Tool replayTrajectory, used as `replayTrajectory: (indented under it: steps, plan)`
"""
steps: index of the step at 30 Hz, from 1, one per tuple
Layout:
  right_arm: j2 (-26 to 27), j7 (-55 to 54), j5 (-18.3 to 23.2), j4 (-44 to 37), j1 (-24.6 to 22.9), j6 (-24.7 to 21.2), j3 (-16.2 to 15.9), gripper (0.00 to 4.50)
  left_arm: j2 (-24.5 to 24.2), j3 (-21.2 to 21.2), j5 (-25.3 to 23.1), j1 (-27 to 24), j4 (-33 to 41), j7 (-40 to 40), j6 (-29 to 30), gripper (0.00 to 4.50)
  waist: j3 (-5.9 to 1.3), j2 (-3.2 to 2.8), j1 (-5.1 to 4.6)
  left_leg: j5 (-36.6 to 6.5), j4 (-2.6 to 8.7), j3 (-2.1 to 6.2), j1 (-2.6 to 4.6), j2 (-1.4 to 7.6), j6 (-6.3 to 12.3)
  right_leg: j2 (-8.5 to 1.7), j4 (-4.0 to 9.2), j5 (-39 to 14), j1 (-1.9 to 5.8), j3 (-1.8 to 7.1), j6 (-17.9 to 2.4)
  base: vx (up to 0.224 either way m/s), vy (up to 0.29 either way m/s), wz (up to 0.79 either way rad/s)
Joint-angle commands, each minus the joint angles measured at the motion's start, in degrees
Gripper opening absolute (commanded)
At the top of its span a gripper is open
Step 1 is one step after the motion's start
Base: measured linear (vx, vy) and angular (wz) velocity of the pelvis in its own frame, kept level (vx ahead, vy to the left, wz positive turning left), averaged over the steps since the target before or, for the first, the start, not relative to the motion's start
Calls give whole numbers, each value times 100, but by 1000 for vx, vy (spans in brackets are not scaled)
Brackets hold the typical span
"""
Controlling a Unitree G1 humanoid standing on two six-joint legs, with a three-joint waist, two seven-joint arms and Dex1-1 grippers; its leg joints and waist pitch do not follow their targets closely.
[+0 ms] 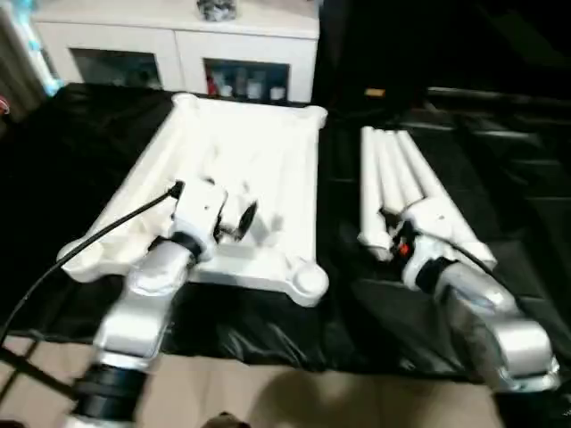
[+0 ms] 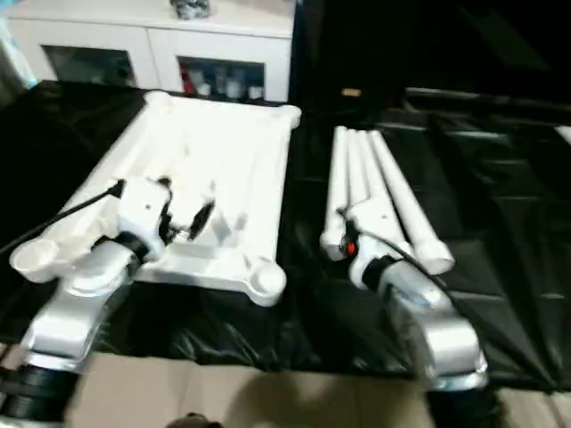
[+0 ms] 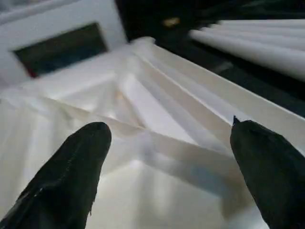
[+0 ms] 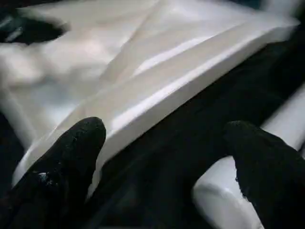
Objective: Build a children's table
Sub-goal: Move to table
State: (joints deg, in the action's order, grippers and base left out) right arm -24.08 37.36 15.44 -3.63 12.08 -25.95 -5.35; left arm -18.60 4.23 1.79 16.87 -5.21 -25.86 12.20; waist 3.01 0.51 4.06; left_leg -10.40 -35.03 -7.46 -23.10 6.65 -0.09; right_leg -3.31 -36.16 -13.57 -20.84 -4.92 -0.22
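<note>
On the black-covered desk [image 1: 268, 330], the white top [image 1: 241, 169] lies upside down, its ribbed underside and rounded corner sockets [image 1: 308, 281] facing up, which is presumably so the legs can be pushed down into them. Just to its right, apart from it across a strip of black cover, the four legs [image 1: 393, 178] lie side by side in a tight bundle, running away from the robot, with their near ends close to the right arm, ready to be taken one at a time. The left gripper [image 3: 167, 157] hangs over the near part of the top's underside, its fingers [image 3: 71, 176] spread wide with nothing between them, seemingly poised to steady the top. The right gripper [image 4: 162, 157] sits low at the near ends of the legs, fingers [image 4: 66, 162] likewise apart and empty, with one leg end beside a fingertip, so a first pick looks to be the step in hand. Behind the desk stands a white cabinet [image 1: 178, 45] with glass doors.
</note>
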Motion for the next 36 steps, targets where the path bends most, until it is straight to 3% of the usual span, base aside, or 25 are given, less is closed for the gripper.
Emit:
replayTrajectory:
  steps: [1,3,6,10,12,13,14,16,19,20,31,35,36]
  plan:
    - [-334,673,106,-6,171,89,-128,443,-219,159,342,195,-29,-960,-32,450,-276,-14,37,-2242,581,306,123,710,-190,-765,553,-1384,144,442,-942,0,0,0]
    - [-554,977,163,-13,225,100,-198,443,-481,385,481,214,44,-1631,30,450,-284,7,74,-1994,566,264,121,707,-108,-788,537,-1156,157,449,-1015,0,0,0]
    - [-722,1286,221,21,325,71,-266,443,-761,720,566,278,31,-2382,-118,450,-310,-5,140,-1293,540,154,144,733,134,-746,444,-353,153,430,-1223,0,0,0]
    - [-902,1796,276,-95,328,67,-427,443,-960,1139,446,517,-301,-3232,-424,450,-341,-41,186,-1016,497,89,184,742,284,-731,391,191,160,412,-1412,0,0,0]
    - [-953,1897,234,-95,318,114,-502,443,-1079,1355,214,716,-712,-3563,-725,450,-328,-75,202,-1162,509,86,188,749,235,-735,409,24,158,413,-1421,0,0,0]
    - [-959,1906,231,-100,314,121,-511,443,-1091,1371,195,741,-765,-3585,-741,450,-324,-63,204,-1265,512,72,208,745,202,-725,435,-124,148,416,-1394,0,0,0]
    - [-986,1946,221,-122,295,149,-547,450,-1140,1436,122,845,-982,-3677,-800,423,-325,-62,209,-1375,521,62,216,760,103,-742,437,-292,157,420,-1381,0,0,0]
    - [-1011,1985,211,-158,270,160,-555,450,-1208,1506,10,939,-1181,-3746,-881,416,-321,-87,225,-1543,531,42,239,776,-42,-742,452,-528,140,425,-1349,0,0,0]
    - [-1053,2014,209,-226,228,138,-546,450,-1288,1535,0,1052,-1472,-3963,-957,410,-325,-105,235,-1634,554,38,252,789,-189,-739,437,-510,136,431,-1337,0,0,0]
    - [-1075,2025,228,-263,209,125,-533,450,-1308,1552,-17,1101,-1555,-4007,-956,381,-334,-104,247,-1603,551,30,254,788,-208,-745,421,-367,140,436,-1391,0,0,0]
    - [-1213,2192,269,-375,101,81,-541,450,-1157,1610,57,1739,-2530,-4660,-1172,291,-350,-98,281,-1445,526,17,255,798,-112,-777,404,-208,162,436,-1511,0,0,0]
    - [-1277,2267,307,-466,44,16,-532,450,-1085,1703,-114,1975,-2994,-4800,-1436,275,-354,-122,284,-1403,512,17,247,795,-72,-784,406,-149,174,440,-1524,0,0,0]
    - [-1285,2278,307,-494,24,-1,-530,450,-1052,1726,-163,2043,-3151,-4856,-1508,250,-353,-117,285,-1397,510,14,252,799,-49,-780,409,-162,170,438,-1526,0,0,0]
